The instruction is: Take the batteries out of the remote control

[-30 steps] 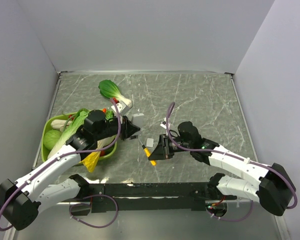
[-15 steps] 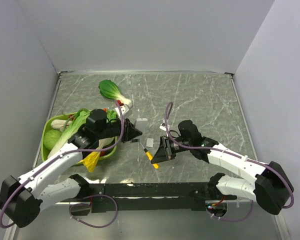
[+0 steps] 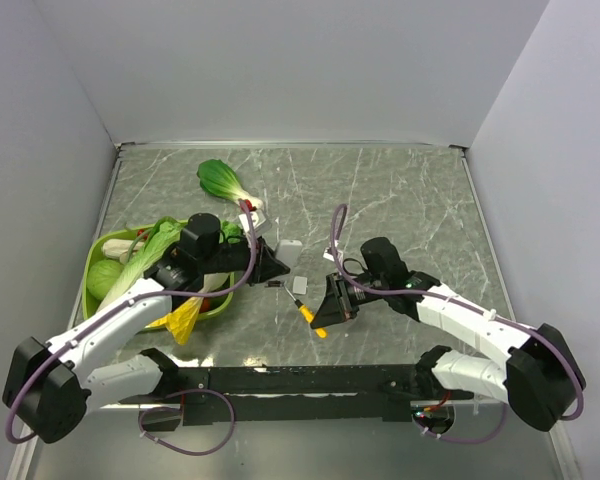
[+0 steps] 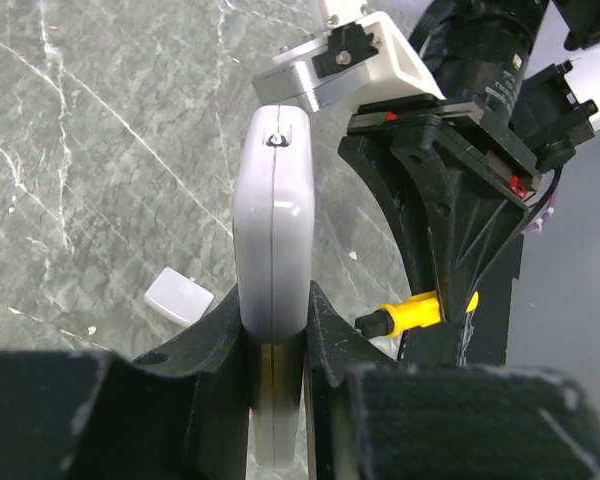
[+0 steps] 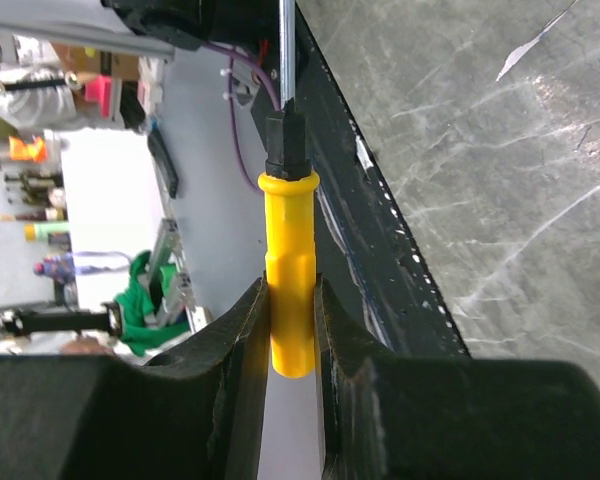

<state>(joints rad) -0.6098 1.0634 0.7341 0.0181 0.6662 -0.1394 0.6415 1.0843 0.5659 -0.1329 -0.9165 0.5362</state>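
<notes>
My left gripper [image 3: 276, 262] is shut on the white remote control [image 3: 291, 250] and holds it edge-on above the table. In the left wrist view the remote [image 4: 272, 220] stands between my fingers [image 4: 272, 300], narrow side up. My right gripper [image 3: 327, 308] is shut on the yellow-orange tool [image 3: 311, 320], whose silver shaft points up-left toward the remote. The tool fills the right wrist view [image 5: 288, 270] between my fingers [image 5: 288, 292]. One tiny dark piece by the left gripper moves along with it. I see no battery.
A small grey cover piece [image 3: 300, 285] lies on the marble table between the grippers; it also shows in the left wrist view [image 4: 178, 297]. A green tray [image 3: 95, 262] with vegetables stands at the left. A bok choy [image 3: 220, 180] lies behind it.
My left gripper has moved right with the remote, closer to the right gripper. My right gripper has shifted slightly down and right with the tool.
</notes>
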